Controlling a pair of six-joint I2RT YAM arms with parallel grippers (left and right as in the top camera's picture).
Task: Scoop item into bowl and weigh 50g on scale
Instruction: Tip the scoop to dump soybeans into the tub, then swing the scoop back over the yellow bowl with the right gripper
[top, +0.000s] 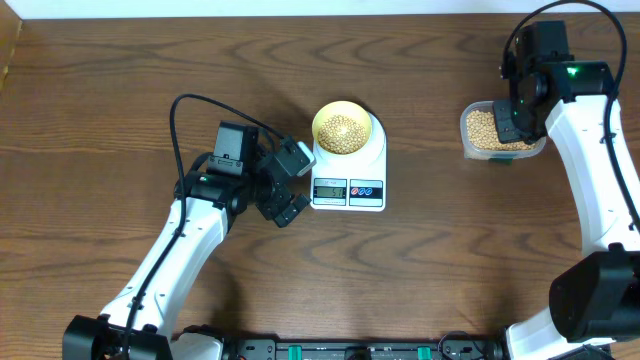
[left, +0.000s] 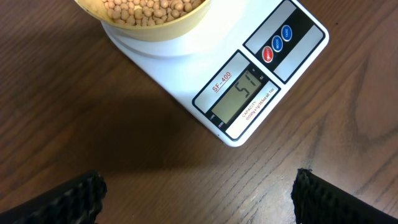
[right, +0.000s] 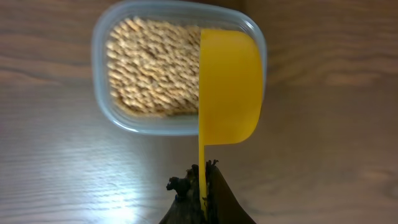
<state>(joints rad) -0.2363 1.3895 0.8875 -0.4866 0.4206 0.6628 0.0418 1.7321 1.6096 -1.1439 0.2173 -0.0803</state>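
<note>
The pale yellow bowl (top: 342, 128) stands on the white scale (top: 348, 190) and holds a heap of tan beans (top: 343, 127). In the left wrist view the bowl (left: 155, 26) with its beans (left: 149, 7) is at the top, and the scale's display (left: 241, 99) appears to read 51. My left gripper (top: 297, 185) (left: 199, 190) stands open just left of the scale's front, holding nothing. Over a clear container (top: 497, 135) (right: 124, 115) of beans (right: 149, 71), my right gripper (top: 515, 112) (right: 204, 182) is shut on the handle of a yellow scoop (right: 229, 87), which is turned on its side.
The scale has three round buttons (left: 277, 42) right of the display. The clear container stands at the far right of the brown wooden table (top: 120, 100). A black cable (top: 190, 100) loops over my left arm.
</note>
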